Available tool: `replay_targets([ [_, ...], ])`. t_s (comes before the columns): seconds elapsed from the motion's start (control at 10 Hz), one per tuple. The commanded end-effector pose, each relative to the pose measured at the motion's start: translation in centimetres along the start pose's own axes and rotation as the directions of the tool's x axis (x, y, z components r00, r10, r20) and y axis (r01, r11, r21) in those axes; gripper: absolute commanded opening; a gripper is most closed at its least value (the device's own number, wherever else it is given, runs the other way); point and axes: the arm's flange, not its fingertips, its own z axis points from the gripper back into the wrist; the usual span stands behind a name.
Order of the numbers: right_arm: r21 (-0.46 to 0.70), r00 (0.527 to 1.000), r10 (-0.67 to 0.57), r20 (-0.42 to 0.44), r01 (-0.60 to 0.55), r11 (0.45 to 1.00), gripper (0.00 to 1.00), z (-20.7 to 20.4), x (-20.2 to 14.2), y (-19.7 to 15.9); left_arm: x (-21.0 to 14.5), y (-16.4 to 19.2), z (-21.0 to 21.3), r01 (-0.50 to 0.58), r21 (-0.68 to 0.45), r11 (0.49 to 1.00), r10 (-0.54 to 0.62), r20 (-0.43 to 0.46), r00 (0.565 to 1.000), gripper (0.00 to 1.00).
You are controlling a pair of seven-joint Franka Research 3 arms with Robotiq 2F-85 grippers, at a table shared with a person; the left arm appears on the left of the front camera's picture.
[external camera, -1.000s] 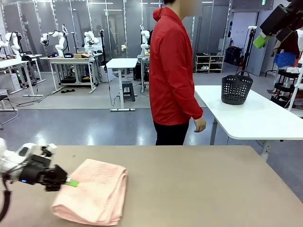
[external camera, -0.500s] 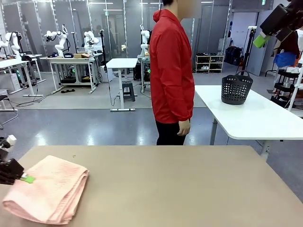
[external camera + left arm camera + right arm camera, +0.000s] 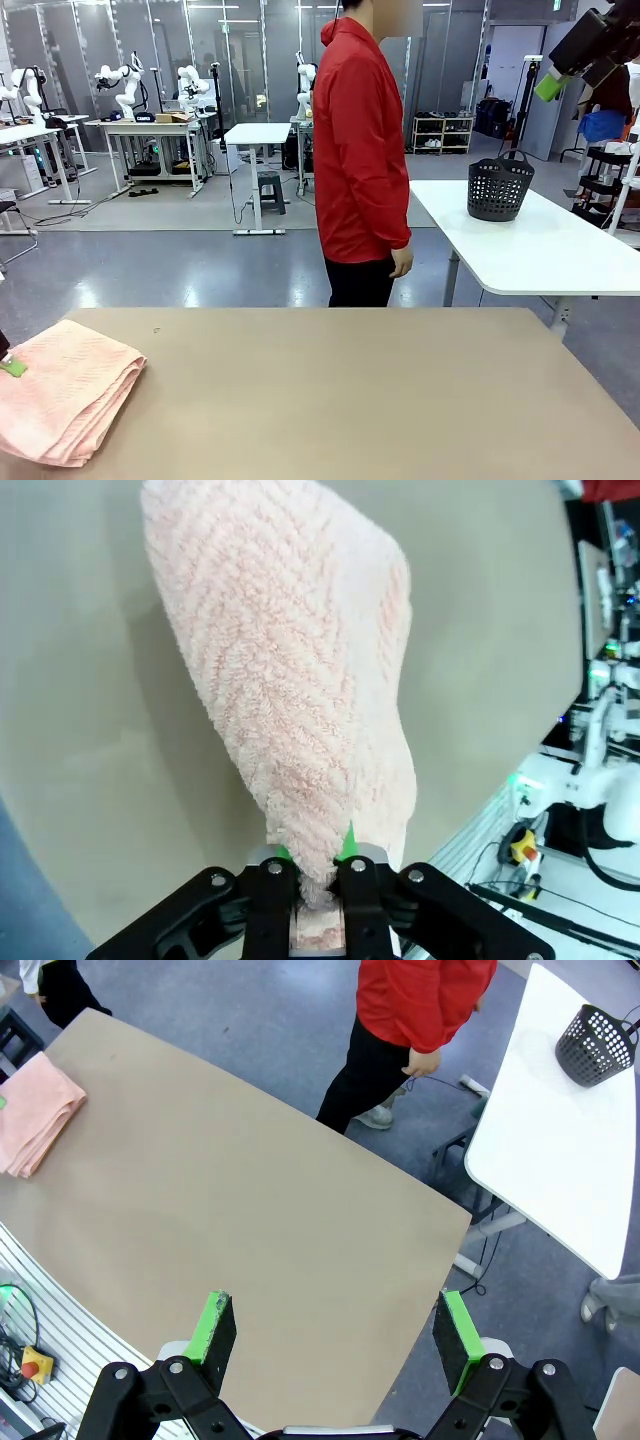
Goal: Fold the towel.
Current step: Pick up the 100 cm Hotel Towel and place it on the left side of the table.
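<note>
Left gripper point(image 3: 318, 880): terry edge is seen pinched between the green pads point(image 3: 349, 844) in the wrist view, jaws nearly together w/ cloth bunched in the gap. Whether the pinch is tight or slackening can't be told. Towel point(image 3: 62, 400) is found folded into a thick bundle at the table's point(image 3: 380, 400) near-left corner, partly past the pic's left edge; a green pad tip is seen at its left side in the front view. Corner spot is judged deliberate: bundle parked out of the middle, by the left arm's side. Layers are stacked fairly even, zigzag face up, so folding is judged about done; letting go is what's left.

Right gripper point(image 3: 333, 1338): jaws spread wide, nothing between them, held high over the table looking down – prob. kept clear of the work.

Person point(image 3: 362, 150) in red jacket is seen standing sideways at the far edge, hands down, not engaged. Basket point(image 3: 499, 187) sits on the white table behind, well apart.
</note>
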Motion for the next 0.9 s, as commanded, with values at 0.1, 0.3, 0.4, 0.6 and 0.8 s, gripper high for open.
replay_targets([
  [0.1, -0.003, 1.0, -0.003, -0.001, 0.003, 1.0, 1.0, 0.0, 0.0, -0.1, 1.4, 0.2, 0.6, -0.035, 0.093, 0.995, 0.039, -0.04, 0.998, 0.57],
  [0.3, -0.003, 1.0, -0.003, -0.001, 0.003, 1.0, 1.0, 0.0, 0.0, -0.1, 1.2, -0.4, 1.6, -0.032, 0.116, 0.993, 0.036, -0.028, 0.999, 0.95],
  [0.4, -0.003, 1.0, -0.003, -0.001, 0.003, 1.0, 1.0, 0.0, 0.0, -0.1, 1.0, -1.0, 2.5, -0.035, 0.148, 0.988, 0.038, -0.019, 0.999, 1.0],
  [0.6, -0.003, 1.0, -0.003, -0.001, 0.003, 1.0, 1.0, 0.0, 0.0, -0.1, 0.8, -2.4, 3.8, -0.039, 0.22, 0.975, 0.038, 0.007, 0.999, 1.0],
  [0.8, -0.003, 1.0, -0.003, -0.001, 0.003, 1.0, 1.0, 0.0, 0.0, -0.1, 0.8, -3.5, 4.4, -0.041, 0.254, 0.966, 0.038, 0.018, 0.999, 1.0],
])
